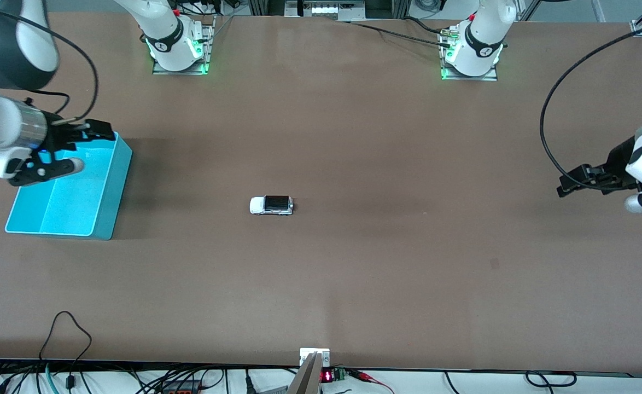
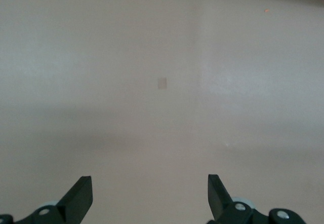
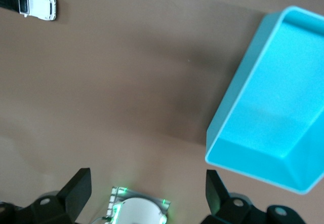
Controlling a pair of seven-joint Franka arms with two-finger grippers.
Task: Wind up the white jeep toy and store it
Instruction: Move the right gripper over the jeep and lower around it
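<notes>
The white jeep toy, with its black roof panel, stands on the brown table about midway between the two arms. It also shows at a corner of the right wrist view, as the jeep. My right gripper hangs open and empty over the edge of the teal bin at the right arm's end of the table; its fingers stand wide apart around nothing. My left gripper hovers open over bare table at the left arm's end, and the left gripper holds nothing.
The teal bin has nothing in it. The arm bases stand along the table edge farthest from the front camera. A small dark mark is on the tabletop. Cables hang past the near edge.
</notes>
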